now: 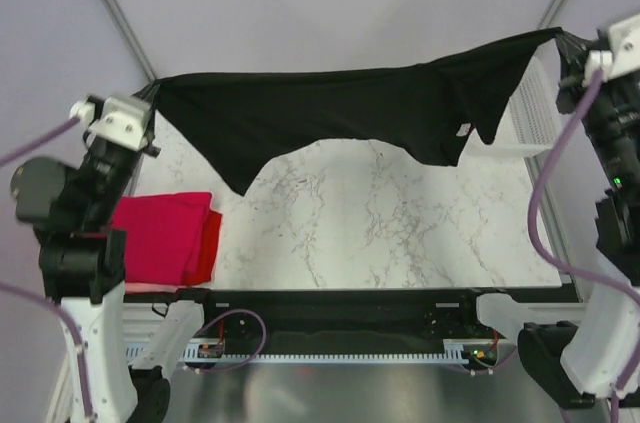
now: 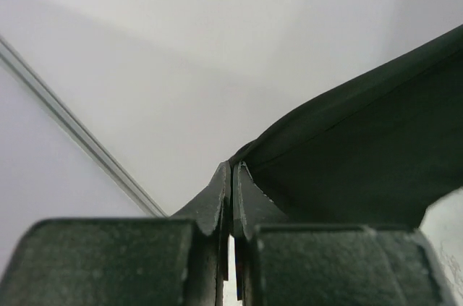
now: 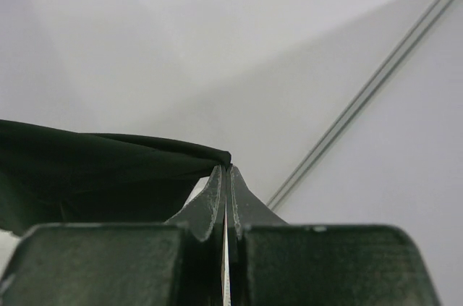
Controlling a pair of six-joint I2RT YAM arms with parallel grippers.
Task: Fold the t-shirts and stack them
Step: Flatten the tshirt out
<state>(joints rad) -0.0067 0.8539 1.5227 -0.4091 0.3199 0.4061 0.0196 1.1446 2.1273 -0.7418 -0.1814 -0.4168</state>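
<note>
The left gripper and right gripper, seen close in the wrist views, are clamped on opposite edges of a plain black cloth t-shirt. Only the overhead view shows it stretched wide in the air above the far half of the white marble-patterned table. A folded magenta-pink shirt tops a folded red shirt at the near left, with pale lilac walls around.
</note>
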